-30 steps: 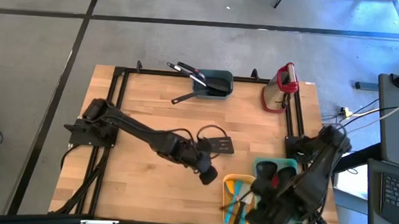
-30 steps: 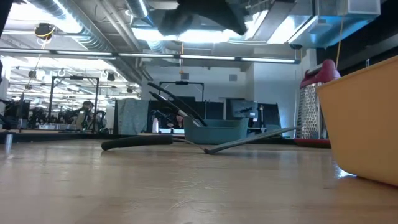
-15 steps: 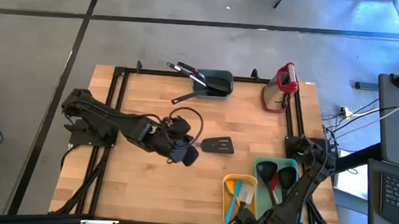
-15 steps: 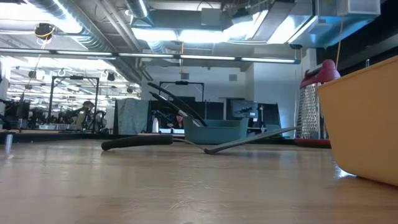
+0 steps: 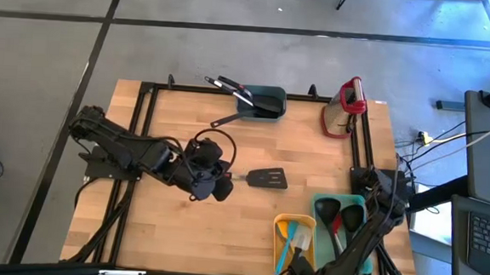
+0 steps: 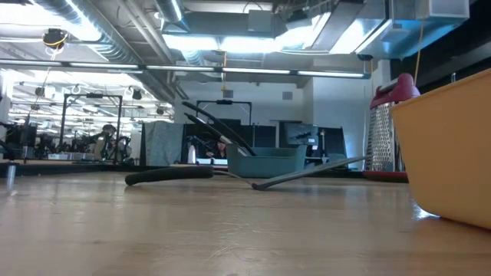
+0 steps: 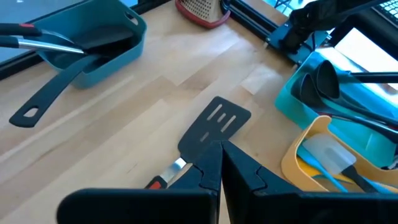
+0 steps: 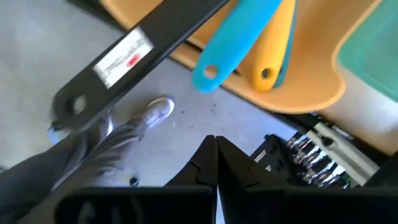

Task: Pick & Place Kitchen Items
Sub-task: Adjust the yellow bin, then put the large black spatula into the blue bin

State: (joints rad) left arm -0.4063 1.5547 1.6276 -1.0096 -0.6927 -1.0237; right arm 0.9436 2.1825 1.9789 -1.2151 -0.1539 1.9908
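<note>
High view: left gripper [image 5: 222,190] hangs over mid-table w/ fingers together, empty, tip just beside the handle end of a black slotted turner w/ red-trimmed handle [image 5: 266,178] lying flat on the wooden table [image 5: 171,235]. Right arm is folded back at the table's near right corner. Judgement: sorting is partly done; the step in hand looks like a lineup on that turner. Next move calls for opening the fingers, dropping onto the handle and closing before a carry to a bin. Containers: dark teal dish [image 5: 262,102] at the far edge holds black utensils w/ handles sticking out; one black utensil's handle sticks out over its rim. Yellow bin [image 5: 280,233] near front has teal and orange-handled spatulas plus a white head; light teal bin [image 5: 321,200] beside it holds black ladles and a red spoon. Red-topped metal grater [image 5: 346,105] stands at the far right.

Low view: no gripper seen; the dish, grater and yellow bin wall show.

Left wrist view: closed fingers [image 7: 239,168] right over the turner's neck, apart from it as far as I can tell.

Right wrist view: right gripper [image 8: 216,147] shut, empty, past the table edge under the yellow bin's overhanging handles; a person's leg and shoe [image 8: 155,111] on the floor.
</note>
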